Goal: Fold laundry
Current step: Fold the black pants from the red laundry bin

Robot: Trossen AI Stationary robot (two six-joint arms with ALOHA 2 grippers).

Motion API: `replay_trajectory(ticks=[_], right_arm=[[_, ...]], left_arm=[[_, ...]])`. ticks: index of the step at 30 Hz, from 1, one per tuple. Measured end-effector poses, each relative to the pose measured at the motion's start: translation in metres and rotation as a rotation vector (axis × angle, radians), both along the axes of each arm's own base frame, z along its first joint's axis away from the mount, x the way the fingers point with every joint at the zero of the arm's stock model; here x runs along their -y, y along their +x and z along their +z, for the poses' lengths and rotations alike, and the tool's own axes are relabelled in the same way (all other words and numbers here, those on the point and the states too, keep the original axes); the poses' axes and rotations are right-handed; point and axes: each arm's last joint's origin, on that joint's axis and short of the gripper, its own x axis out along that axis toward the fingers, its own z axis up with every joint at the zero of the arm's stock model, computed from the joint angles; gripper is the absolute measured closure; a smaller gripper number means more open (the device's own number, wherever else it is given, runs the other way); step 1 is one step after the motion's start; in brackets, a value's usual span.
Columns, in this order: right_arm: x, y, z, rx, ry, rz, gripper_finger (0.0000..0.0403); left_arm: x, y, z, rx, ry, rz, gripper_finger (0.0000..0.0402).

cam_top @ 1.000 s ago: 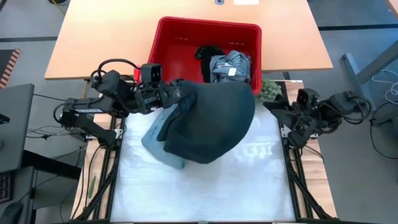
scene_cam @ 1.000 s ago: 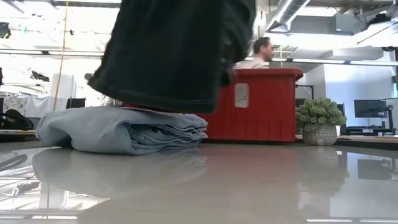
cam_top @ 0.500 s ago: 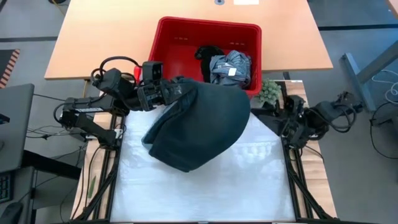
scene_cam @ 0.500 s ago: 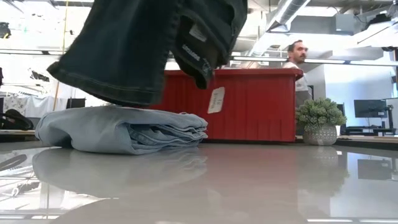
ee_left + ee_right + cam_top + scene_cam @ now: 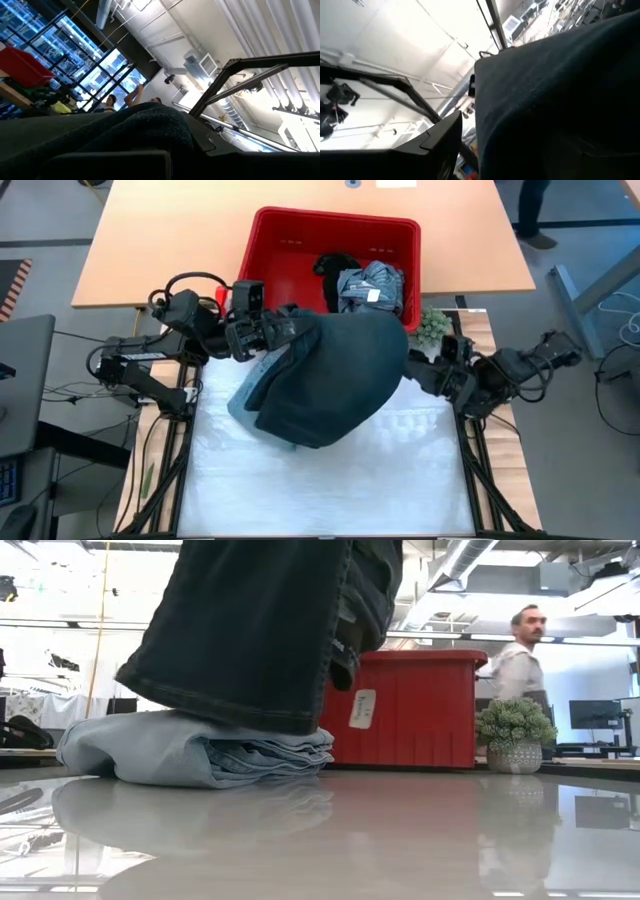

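Dark jeans point(image 5: 335, 375) hung clamped in the left gripper point(image 5: 272, 332) above folded light jeans point(image 5: 195, 748); right gripper point(image 5: 428, 370) stood wide beside them.

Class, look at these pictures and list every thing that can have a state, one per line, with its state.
Dark navy denim garment: lifted, hanging, its lower edge free above the folded jeans.
Light blue folded jeans: folded, lying flat on the table.
Red plastic basket: upright, holding unfolded clothes.
Grey-blue striped garment: crumpled in the basket.
Left hand: shut on the dark garment.
Right hand: open, beside the dark garment's edge.
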Motion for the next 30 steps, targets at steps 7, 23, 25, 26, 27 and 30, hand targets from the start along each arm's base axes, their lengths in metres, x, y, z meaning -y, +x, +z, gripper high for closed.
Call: replay_trajectory(ticks=[7, 23, 25, 26, 27, 30], right_arm=[[0.008, 0.013, -0.004, 0.011, 0.036, -0.030, 0.0143], [0.022, 0.030, 0.016, 0.106, -0.115, 0.018, 0.0247], [0.020, 0.029, 0.022, 0.099, -0.134, 0.031, 0.0299], [0.020, 0.028, 0.026, 0.096, -0.140, 0.038, 0.0323], [0.020, 0.027, 0.029, 0.086, -0.144, 0.041, 0.0346], [0.021, 0.023, 0.045, 0.026, -0.161, 0.048, 0.0379]], left_arm=[[0.001, 0.000, -0.001, -0.008, 0.020, -0.030, 0.0401], [-0.003, 0.004, -0.009, -0.115, -0.002, -0.105, 0.0401], [-0.004, 0.004, -0.009, -0.117, -0.007, -0.122, 0.0401], [-0.005, 0.004, -0.008, -0.117, -0.011, -0.134, 0.0401], [-0.006, 0.002, -0.008, -0.118, -0.014, -0.141, 0.0401], [-0.011, 0.000, -0.006, -0.119, -0.031, -0.152, 0.0401]])
